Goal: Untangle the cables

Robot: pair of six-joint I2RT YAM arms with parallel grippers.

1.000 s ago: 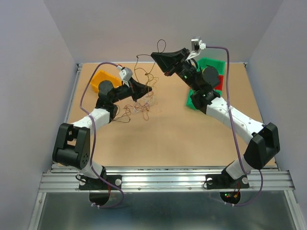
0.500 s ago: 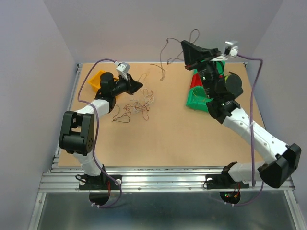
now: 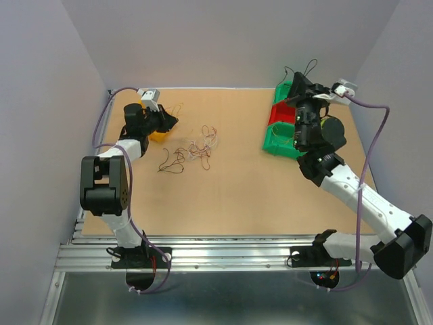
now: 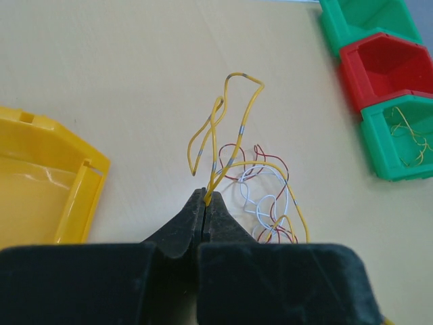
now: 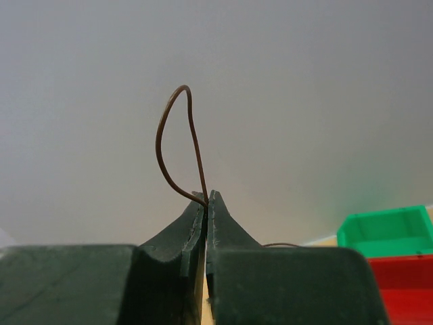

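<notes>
While left hand (image 4: 204, 196) pinches yellow cable (image 4: 241, 128) low by yellow bin (image 4: 40, 196), right hand (image 5: 206, 195) raised, clamping brown cable (image 5: 181, 87).

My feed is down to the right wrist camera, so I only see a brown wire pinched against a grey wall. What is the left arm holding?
Observer: The left gripper is shut on a yellow cable, beside the yellow bin.
Operator: Is any tangle left?
Observer: Yes, red and white cables lie knotted on the table.
Operator: Anything in the bins?
Observer: The green bin nearest the arm bases holds thin yellow wires; the red bin looks empty.
</notes>
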